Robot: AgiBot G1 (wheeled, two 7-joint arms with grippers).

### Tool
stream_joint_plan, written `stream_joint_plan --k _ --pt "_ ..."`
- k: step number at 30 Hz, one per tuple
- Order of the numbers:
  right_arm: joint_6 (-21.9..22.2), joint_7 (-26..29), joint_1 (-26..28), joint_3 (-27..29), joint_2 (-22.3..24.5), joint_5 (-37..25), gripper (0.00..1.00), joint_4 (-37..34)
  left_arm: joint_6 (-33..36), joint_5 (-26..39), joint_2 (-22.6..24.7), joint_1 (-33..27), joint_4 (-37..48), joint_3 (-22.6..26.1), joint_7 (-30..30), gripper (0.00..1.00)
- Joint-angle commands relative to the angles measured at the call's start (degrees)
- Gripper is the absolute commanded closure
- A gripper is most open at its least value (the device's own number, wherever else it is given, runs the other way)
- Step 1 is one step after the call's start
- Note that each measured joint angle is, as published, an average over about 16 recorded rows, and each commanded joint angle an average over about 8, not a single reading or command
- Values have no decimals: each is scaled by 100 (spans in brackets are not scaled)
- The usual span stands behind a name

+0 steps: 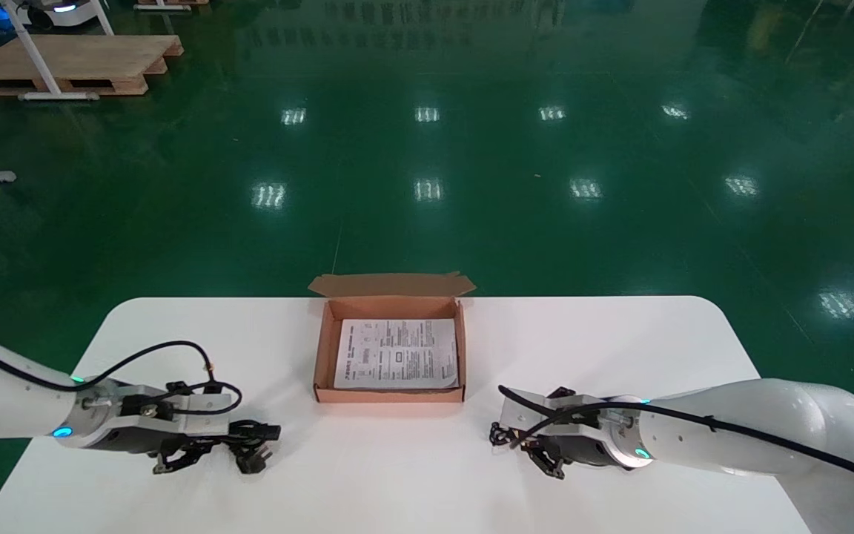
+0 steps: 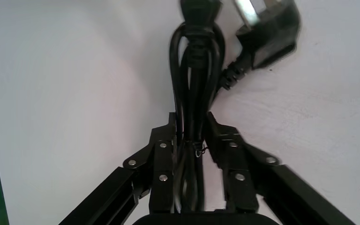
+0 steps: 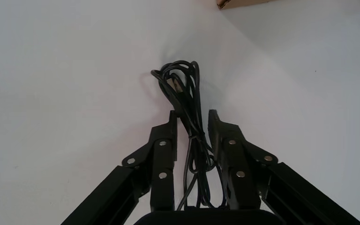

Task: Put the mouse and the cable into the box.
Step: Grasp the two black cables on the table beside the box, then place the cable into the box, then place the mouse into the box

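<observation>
The open cardboard box point(image 1: 322, 348) sits at the table's middle back with a printed sheet point(image 1: 396, 353) in it. My left gripper point(image 1: 255, 443) point(image 2: 191, 119), low at the front left, is shut on a thick black power cable point(image 2: 194, 79), whose plug point(image 2: 267, 33) lies past the fingertips on the table. At the front right, my right gripper point(image 1: 502, 434) point(image 3: 191, 117) is closing round a thin black coiled cable point(image 3: 180, 82); the strands lie between the fingers point(image 3: 163, 154), with a gap still showing. A small connector shows in the coil. No mouse is visible.
The white table point(image 1: 620, 348) has rounded back corners, and a green floor lies beyond it. A corner of the box point(image 3: 236, 3) shows ahead of the right gripper. Bare tabletop lies between each gripper and the box.
</observation>
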Motion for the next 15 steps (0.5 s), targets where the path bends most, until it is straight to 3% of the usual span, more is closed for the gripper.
stream_joint_plan --k 1,15 --pt "0 1 -1 1 1 1 100 1 -1 0 -1 0 -2 0 -1 100" --pt "137 132 258 190 193 97 100 -45 85 -50 -151 -299 -111 -55 25 100"
